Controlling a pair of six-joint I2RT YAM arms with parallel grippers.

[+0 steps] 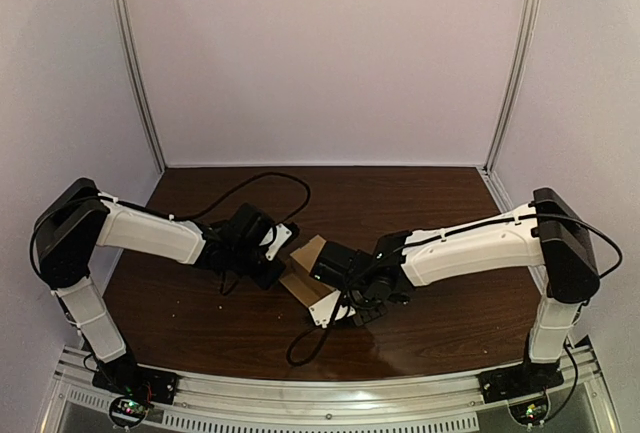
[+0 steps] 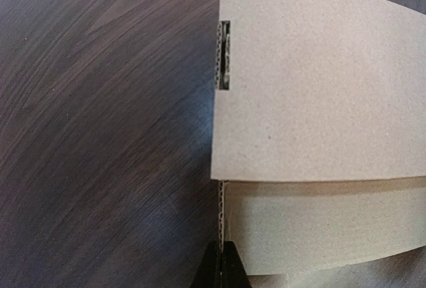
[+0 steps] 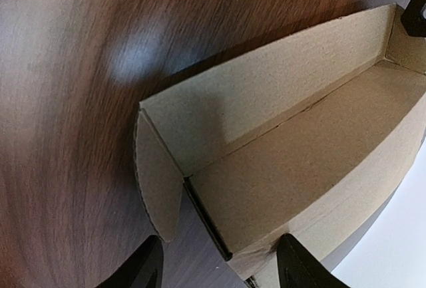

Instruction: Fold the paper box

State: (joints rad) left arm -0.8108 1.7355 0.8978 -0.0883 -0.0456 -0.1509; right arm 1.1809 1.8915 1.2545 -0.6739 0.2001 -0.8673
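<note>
Right end effector: nearest to me and released. Its jaws stand wide, straddling the near corner of the paper box without closing on it.
End flap: the short wall at that corner. It stands roughly upright, bows a little, and sits just inside my left-hand jaw.
Paper box: at mid-counter between my two wrists. It is partly formed, with one long wall up and the floor panel lying open beside it.
Left end effector: beyond the box on its left side and clenched. Its jaws are pressed together on the raw corrugated edge of a lower panel.
Slot: cut into the edge of the flat upper panel, farther from that pinch. I take it to be where a tab locks in.
Counter: dark wood grain, smooth and shiny, running on to the far wall.
Handling: thin corrugated card that I judge to be very light. It is stiff across the flutes and should bend readily along its scored creases. With so little weight it would likely skate on the glossy counter if pushed, so one side needs pinning. A hard squeeze would crush the flutes.
Where to hold: panel edges near a crease, pinched flat across the thickness. I would avoid the middle of a panel and the weak strip beside the slot.
</note>
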